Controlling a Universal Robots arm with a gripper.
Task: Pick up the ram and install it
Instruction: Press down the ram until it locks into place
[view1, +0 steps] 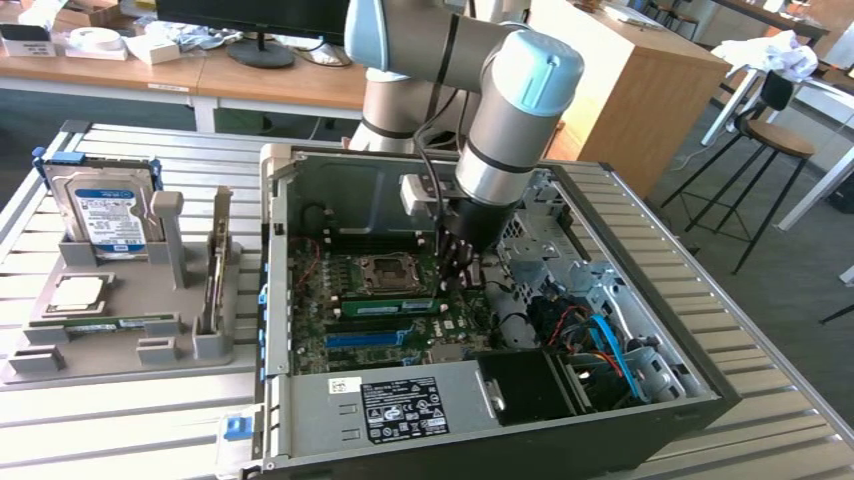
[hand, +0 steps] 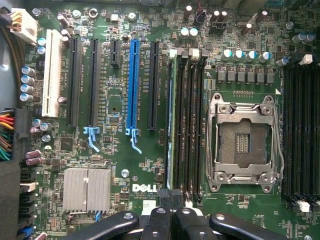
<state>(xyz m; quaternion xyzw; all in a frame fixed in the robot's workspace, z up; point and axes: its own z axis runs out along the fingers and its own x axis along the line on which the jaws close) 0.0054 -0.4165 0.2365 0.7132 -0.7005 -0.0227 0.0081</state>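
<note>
1. The gripper (view1: 457, 282) is clenched: in the wrist view its black fingers (hand: 157, 222) meet tip to tip with nothing seen between them, at one end of the memory slots.
2. The ram (view1: 390, 305) stands seated on edge in a slot on the board, at the centre of the exterior view, right beside the fingertips. Whether they touch it I cannot tell. In the wrist view it is a thin green edge (hand: 168, 120) in the slot farthest from the socket.
3. The open socket (view1: 387, 270) lies just beside the ram. Its metal frame (hand: 243, 142) is empty in the wrist view, with more black slots on its far side.
4. A blue slot (hand: 133, 85) and a ribbed heat sink (hand: 86, 189) sit on the ram's other side.
5. The arm (view1: 514, 110) comes down from the upper centre into the open case (view1: 274, 300). Blue cables (view1: 607, 340) crowd the lower right.
6. At the left a grey tray (view1: 120, 290) holds a hard drive (view1: 104, 215), a silver chip (view1: 78, 292), an upright card (view1: 216, 270) and a second green stick (view1: 114, 322).
</note>
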